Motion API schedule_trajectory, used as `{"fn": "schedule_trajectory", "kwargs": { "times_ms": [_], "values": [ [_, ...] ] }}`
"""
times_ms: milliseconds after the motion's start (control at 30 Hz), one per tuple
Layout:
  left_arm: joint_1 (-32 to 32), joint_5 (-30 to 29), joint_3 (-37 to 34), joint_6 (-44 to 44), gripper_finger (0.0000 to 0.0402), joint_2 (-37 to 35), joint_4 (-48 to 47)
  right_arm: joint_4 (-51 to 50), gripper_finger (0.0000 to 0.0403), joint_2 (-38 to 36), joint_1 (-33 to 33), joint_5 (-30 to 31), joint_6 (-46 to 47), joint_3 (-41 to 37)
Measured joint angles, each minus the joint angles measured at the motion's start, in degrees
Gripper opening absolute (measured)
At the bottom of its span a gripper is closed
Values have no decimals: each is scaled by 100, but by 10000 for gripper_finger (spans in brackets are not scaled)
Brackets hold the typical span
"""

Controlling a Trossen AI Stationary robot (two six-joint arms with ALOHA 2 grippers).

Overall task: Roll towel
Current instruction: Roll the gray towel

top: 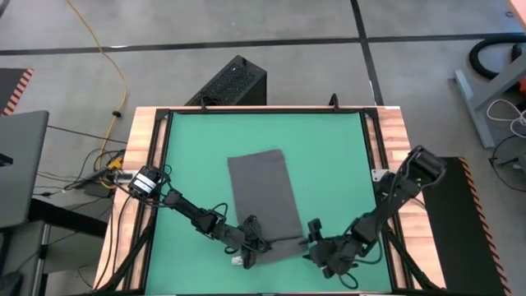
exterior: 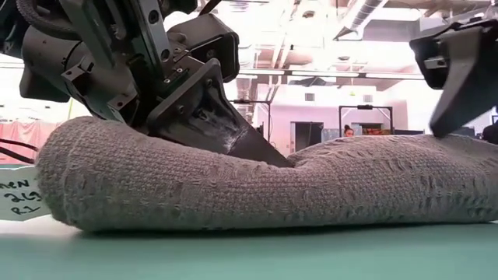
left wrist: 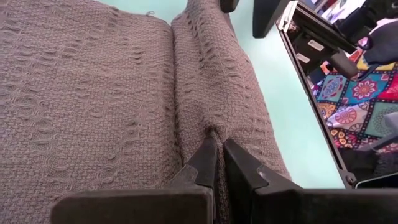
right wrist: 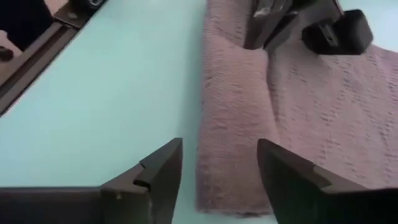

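With my left end effector (left wrist: 219, 163) pinching the first fold of the towel (top: 263, 201) at the worktop's near edge and the right end effector (right wrist: 221, 168) wide beside it, I judge rolling barely begun; next, both must turn the fold onward evenly.

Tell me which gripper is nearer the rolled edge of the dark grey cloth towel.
Left. The left gripper is pinched on the roll of the towel; the right gripper is open, just off the roll's end.
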Motion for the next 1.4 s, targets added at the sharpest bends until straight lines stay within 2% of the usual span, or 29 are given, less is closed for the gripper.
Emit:
{"fn": "schedule_trajectory", "kwargs": {
  "times_ms": [200,500,633,767,900,1000,1200,1400],
  "values": [
    [-2,1,0,-52,7,-2,11,-201,270,65,-74,-4,14,-16],
    [1,82,-9,-67,74,-62,-15,-19,271,870,-104,130,80,-17],
    [-2,338,-44,163,97,-434,-339,97,234,890,-218,-13,96,-17],
    [-13,285,-59,527,104,-1010,-759,30,143,713,-378,-361,79,-23],
    [-28,-61,-42,896,105,-1392,-1009,-44,40,465,-629,-1093,188,-29],
    [-50,-254,-42,1214,105,-1474,-962,-85,36,298,-899,-1846,516,-37],
    [-92,-373,-24,1570,105,-1323,-203,-9,40,297,-1637,-3859,1529,-32],
    [-112,-169,-17,1592,105,-1037,225,0,41,295,-2301,-5039,2296,-129]
  ]
}}
